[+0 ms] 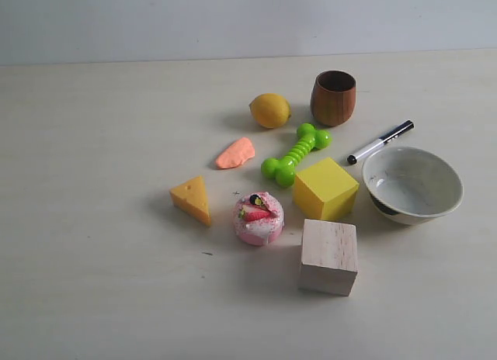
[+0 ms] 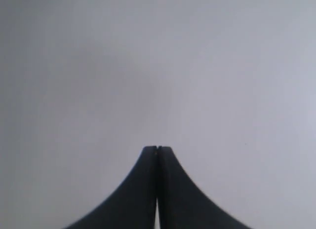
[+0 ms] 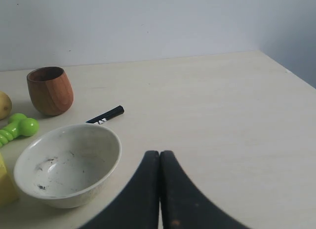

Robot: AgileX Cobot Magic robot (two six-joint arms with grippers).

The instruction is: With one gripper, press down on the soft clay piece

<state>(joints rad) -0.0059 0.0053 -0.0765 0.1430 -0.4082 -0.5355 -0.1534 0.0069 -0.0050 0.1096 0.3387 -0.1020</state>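
- The right gripper (image 3: 159,152) was clamped shut on nothing, near the white bowl (image 3: 116,146).
- The left gripper (image 2: 157,149) was likewise closed and empty.
- The soft clay piece (image 1: 235,154) lay untouched on the table, beyond the cheese wedge (image 1: 192,199) and before the lemon (image 1: 269,110).

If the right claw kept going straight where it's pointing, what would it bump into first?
Probably nothing: ahead of the shut right gripper lies only bare table, then the wall. The white bowl and marker sit off to one side, though depth is unclear.
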